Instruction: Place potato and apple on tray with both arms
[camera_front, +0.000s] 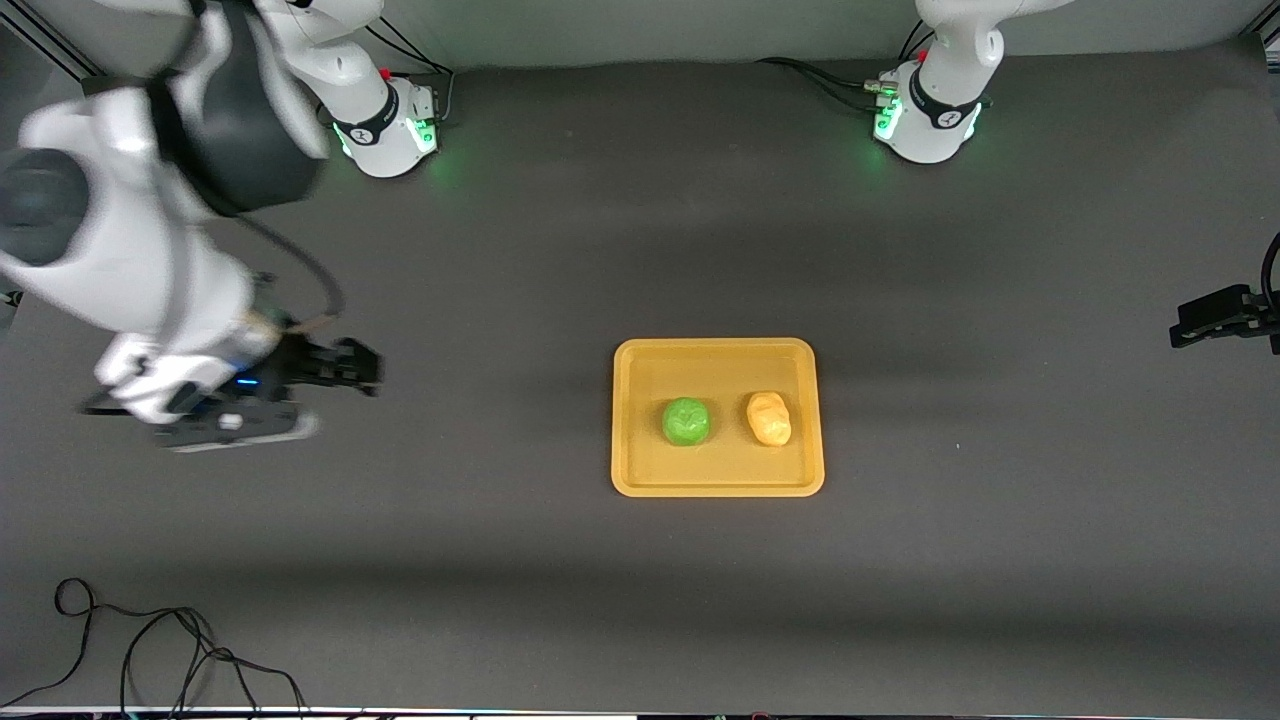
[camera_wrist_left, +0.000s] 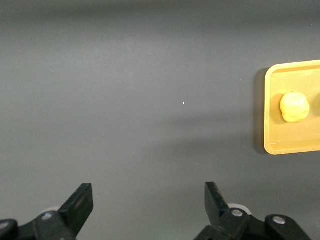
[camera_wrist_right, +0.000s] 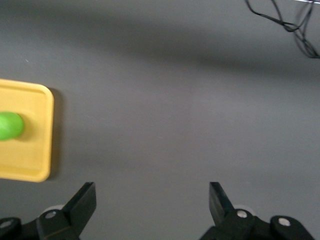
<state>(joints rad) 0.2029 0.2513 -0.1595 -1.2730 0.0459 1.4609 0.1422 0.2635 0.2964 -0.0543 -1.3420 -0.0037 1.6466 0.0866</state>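
Front view shows apple (camera_front: 686, 421) and potato (camera_front: 769, 418) on tray (camera_front: 716, 486); left gripper (camera_wrist_left: 149, 202) and right gripper (camera_wrist_right: 152, 200) both spread, empty.

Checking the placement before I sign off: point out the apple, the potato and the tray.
apple (camera_front: 686, 421), front view, middle of its green top.
potato (camera_front: 769, 418), front view, middle of its tan body.
tray (camera_front: 716, 484), front view, bare floor near the rim closest to the camera.

Dark grey table (camera_front: 640, 600): orange-yellow tray (camera_front: 640, 470) lies flat mid-table; loose black cable (camera_front: 150, 650) near the front camera, right arm's end; possibly trailing off-edge.
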